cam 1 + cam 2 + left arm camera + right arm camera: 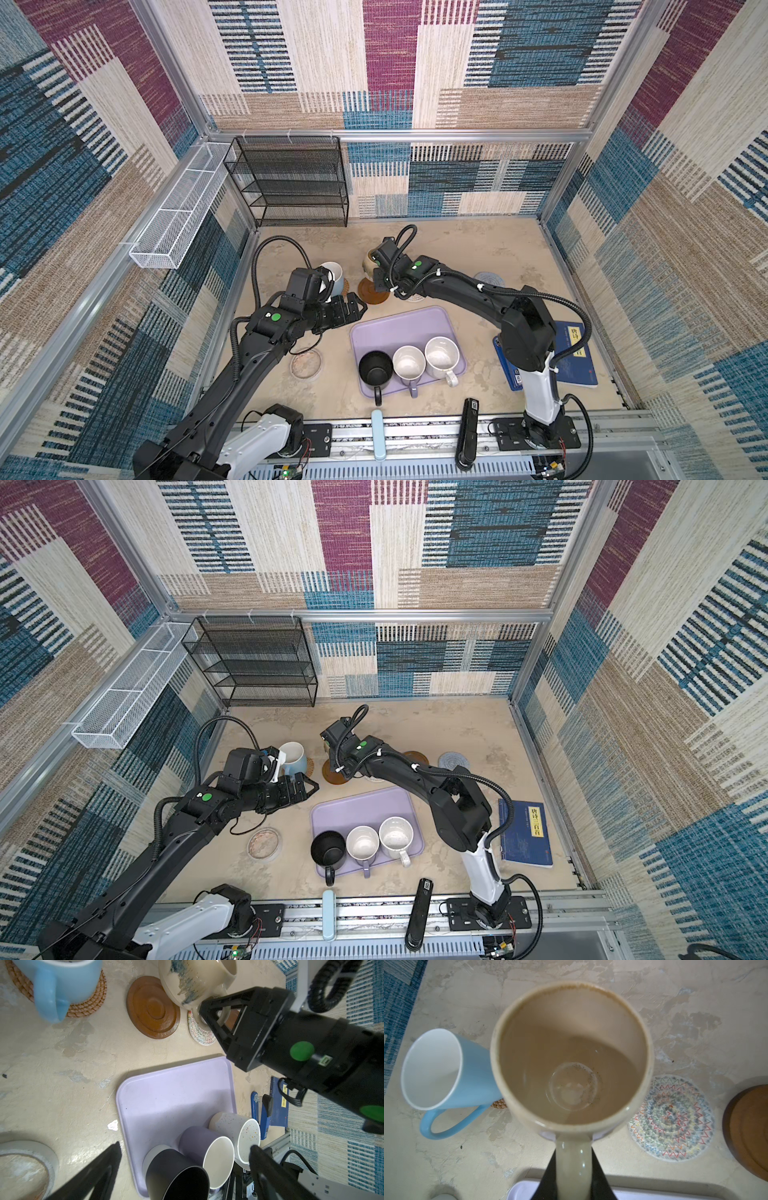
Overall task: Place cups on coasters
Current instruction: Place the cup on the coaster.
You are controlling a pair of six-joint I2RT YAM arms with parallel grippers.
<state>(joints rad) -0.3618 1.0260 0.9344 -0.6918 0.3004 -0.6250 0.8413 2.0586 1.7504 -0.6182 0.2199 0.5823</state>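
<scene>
The lavender tray (399, 328), near centre, carries three unplaced cups in a row at its near edge: black mug (375, 368), lavender mug (408, 362), speckled white mug (441, 353).

Light blue mug (293, 756), far left: seated on the rattan coaster (89, 1001); done.

Beige mug (571, 1059): pinched by its handle in the right gripper (212, 1012), over the brown wooden coaster (153, 1007); seating not confirmed.

Left gripper (360, 311): jaws wide, empty, just left of the tray.

Free coasters, further right: whitish crocheted coaster (671, 1118), second wooden coaster (415, 757), blue-grey coaster (454, 762).

Status, as judged: one of five placed, one in progress.
</scene>
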